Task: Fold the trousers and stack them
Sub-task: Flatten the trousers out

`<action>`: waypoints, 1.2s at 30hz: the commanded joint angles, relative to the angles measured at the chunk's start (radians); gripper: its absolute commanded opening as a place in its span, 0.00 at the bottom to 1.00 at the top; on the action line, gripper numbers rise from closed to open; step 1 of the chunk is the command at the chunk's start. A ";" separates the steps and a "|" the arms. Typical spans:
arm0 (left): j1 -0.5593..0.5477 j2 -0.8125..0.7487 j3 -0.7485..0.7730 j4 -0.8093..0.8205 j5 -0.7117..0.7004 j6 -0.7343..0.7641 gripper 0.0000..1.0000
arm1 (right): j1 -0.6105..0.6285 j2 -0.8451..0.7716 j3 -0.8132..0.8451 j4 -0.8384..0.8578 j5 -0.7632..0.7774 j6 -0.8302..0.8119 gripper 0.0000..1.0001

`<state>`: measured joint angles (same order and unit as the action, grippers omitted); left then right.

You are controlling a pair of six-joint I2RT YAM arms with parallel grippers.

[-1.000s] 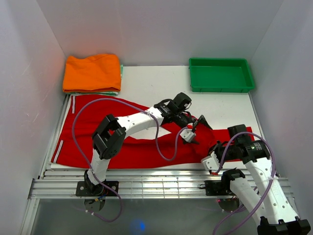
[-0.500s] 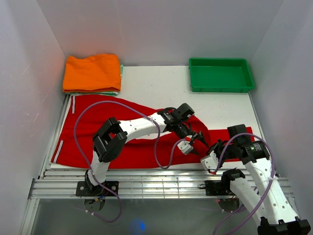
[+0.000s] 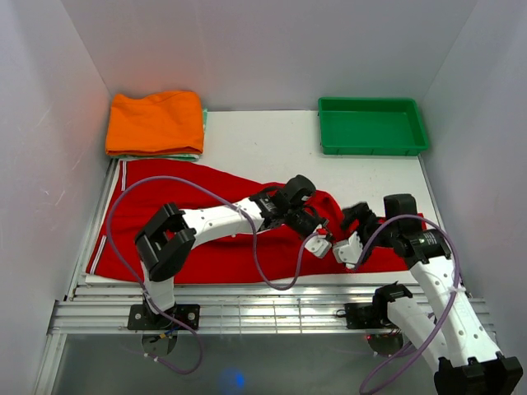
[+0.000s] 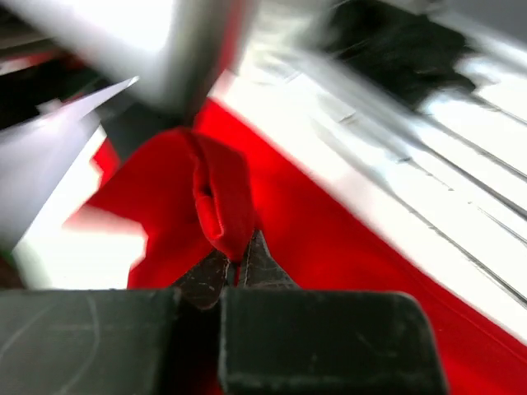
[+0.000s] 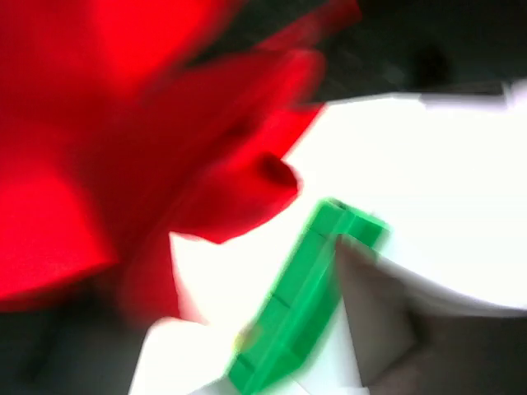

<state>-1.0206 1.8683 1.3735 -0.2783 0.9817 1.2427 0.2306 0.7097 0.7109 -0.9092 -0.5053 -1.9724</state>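
Observation:
The red trousers (image 3: 189, 214) lie spread across the near half of the table, one leg reaching right. My left gripper (image 3: 323, 239) is over that leg. In the left wrist view it (image 4: 239, 267) is shut on a raised fold of the red cloth (image 4: 218, 197). My right gripper (image 3: 350, 239) hovers just right of it, above the leg end. The right wrist view is blurred: the right gripper (image 5: 251, 280) stands open with nothing between its fingers, and red cloth (image 5: 123, 148) fills the left side.
A folded orange garment (image 3: 155, 122) lies on a folded green one at the back left. A green tray (image 3: 375, 150) stands at the back right and shows in the right wrist view (image 5: 305, 296). White walls enclose the table on three sides.
My left gripper came down toward the near right and shut on a fold of the trouser leg. My right gripper opened, let go of the cloth and moved toward the back.

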 commanded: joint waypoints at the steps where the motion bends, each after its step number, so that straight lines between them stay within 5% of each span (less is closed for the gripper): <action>1: -0.009 -0.127 -0.109 0.404 -0.324 -0.369 0.00 | -0.004 0.061 0.064 0.363 0.102 0.111 0.95; 7: -0.010 -0.057 -0.048 0.464 -0.786 -0.578 0.00 | -0.128 0.189 0.239 0.388 0.168 0.620 0.90; 14: -0.010 -0.038 -0.181 0.724 -1.081 -0.578 0.00 | -0.472 0.209 0.256 0.385 0.082 1.004 0.90; 19: -0.012 -0.035 -0.252 0.864 -1.143 -0.575 0.00 | -0.573 0.249 0.272 0.345 0.027 1.171 0.90; 23: -0.051 0.020 -0.251 0.970 -1.313 -0.553 0.00 | -0.606 0.368 0.438 0.155 -0.133 1.470 0.90; 25: -0.108 0.092 -0.292 1.195 -1.458 -0.429 0.00 | -0.611 0.445 0.473 0.104 -0.226 1.594 0.95; 29: -0.205 0.283 -0.386 1.816 -1.502 -0.024 0.00 | -0.613 0.484 0.368 0.157 -0.361 2.011 0.97; 36: -0.285 0.406 -0.332 1.916 -1.434 0.132 0.00 | -0.547 0.464 -0.052 0.488 -0.348 2.354 0.93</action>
<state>-1.2839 2.2612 1.0122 1.3209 -0.4717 1.3102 -0.3748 1.1824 0.7330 -0.6331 -0.8288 0.2417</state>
